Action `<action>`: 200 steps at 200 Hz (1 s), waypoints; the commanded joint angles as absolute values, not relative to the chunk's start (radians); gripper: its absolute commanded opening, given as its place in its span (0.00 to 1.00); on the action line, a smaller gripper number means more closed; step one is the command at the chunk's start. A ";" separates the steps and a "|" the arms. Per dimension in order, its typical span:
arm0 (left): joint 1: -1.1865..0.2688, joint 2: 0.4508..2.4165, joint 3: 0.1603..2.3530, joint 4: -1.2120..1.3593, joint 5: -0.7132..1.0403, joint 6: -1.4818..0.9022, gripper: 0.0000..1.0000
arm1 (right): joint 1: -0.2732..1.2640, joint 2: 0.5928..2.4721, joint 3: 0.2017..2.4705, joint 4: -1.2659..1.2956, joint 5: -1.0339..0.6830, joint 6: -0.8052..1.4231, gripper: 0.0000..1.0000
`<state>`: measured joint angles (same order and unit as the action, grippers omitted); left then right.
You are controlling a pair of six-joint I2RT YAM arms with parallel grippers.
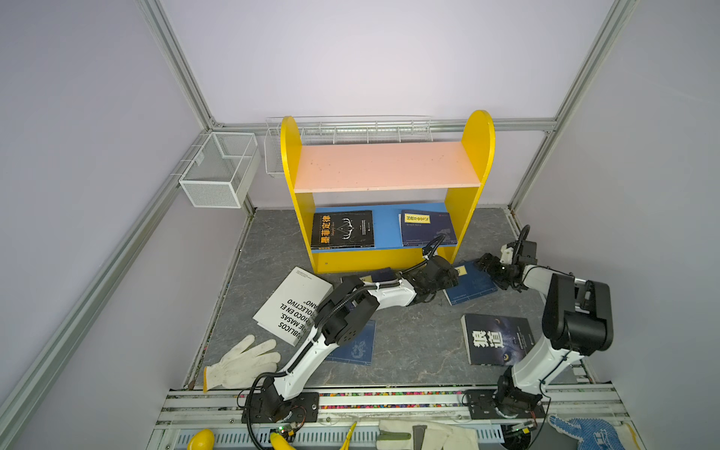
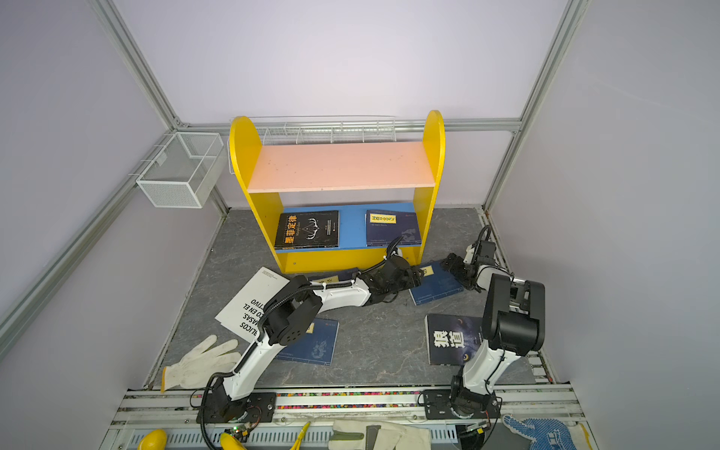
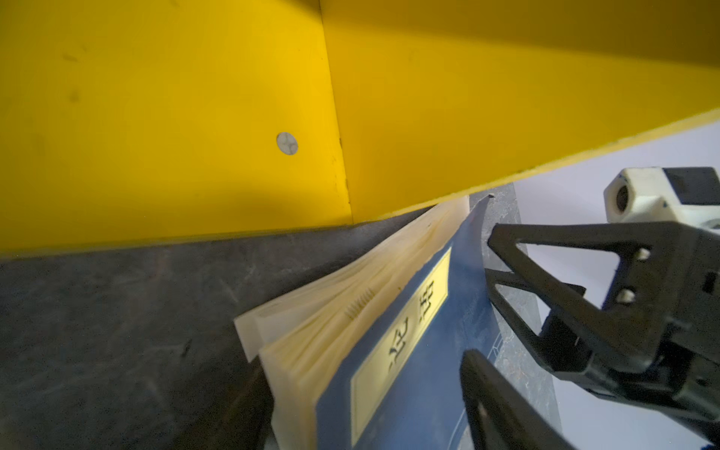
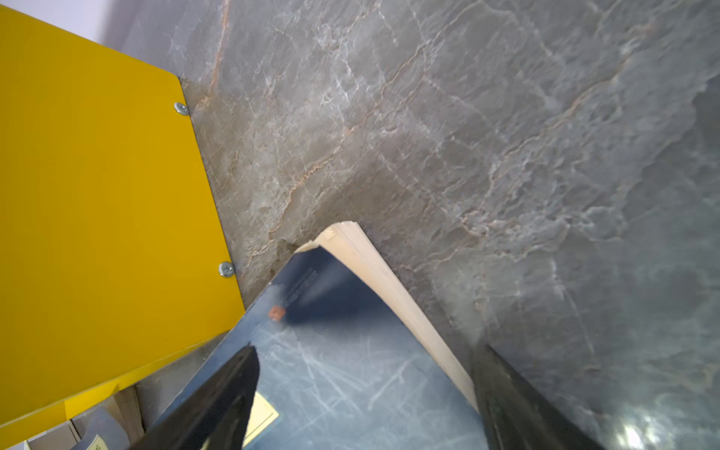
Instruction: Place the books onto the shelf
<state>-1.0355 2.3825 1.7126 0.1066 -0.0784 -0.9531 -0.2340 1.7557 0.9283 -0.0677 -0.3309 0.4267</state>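
Shelf stands at 12 o'clock of the table. Its pink upper board is bare, and its blue lower board carries two books lying flat.

The navy book being worked lies on the table at about 4 o'clock from the shelf's foot. It is close against the yellow side panel — touching or just beside it, cannot tell.

Right gripper is at the book's 1 o'clock corner. Its fingers are spread with the bowed page edge between them, not pinched.

Left gripper is at the book's 9 o'clock edge. Only one finger shows clearly, but the two are spread.

Judgement: the pages fan loosely — take the whole block, not the cover alone, and lift clear of the panel before swinging in.

The left forearm covers another navy book, and its label is cut off.
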 commanded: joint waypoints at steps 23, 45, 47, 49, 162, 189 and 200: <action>-1.048 2.315 1.664 0.184 -0.051 -0.925 0.73 | -0.209 1.749 0.850 -0.115 -0.374 0.484 0.86; -1.049 2.283 1.623 0.220 -0.056 -0.918 0.72 | -0.204 1.749 0.839 -0.117 -0.369 0.492 0.86; -1.049 2.280 1.619 0.225 -0.056 -0.917 0.72 | -0.202 1.748 0.837 -0.118 -0.368 0.492 0.86; -1.049 2.277 1.615 0.231 -0.055 -0.917 0.72 | -0.201 1.748 0.836 -0.119 -0.368 0.492 0.85; -1.031 2.238 1.547 0.490 0.093 -0.885 0.66 | -0.188 1.715 0.799 -0.123 -0.406 0.535 0.85; -1.031 2.237 1.540 0.514 0.105 -0.887 0.66 | -0.184 1.717 0.804 -0.114 -0.427 0.562 0.85; -1.031 2.239 1.537 0.520 0.109 -0.889 0.65 | -0.182 1.717 0.807 -0.114 -0.432 0.572 0.85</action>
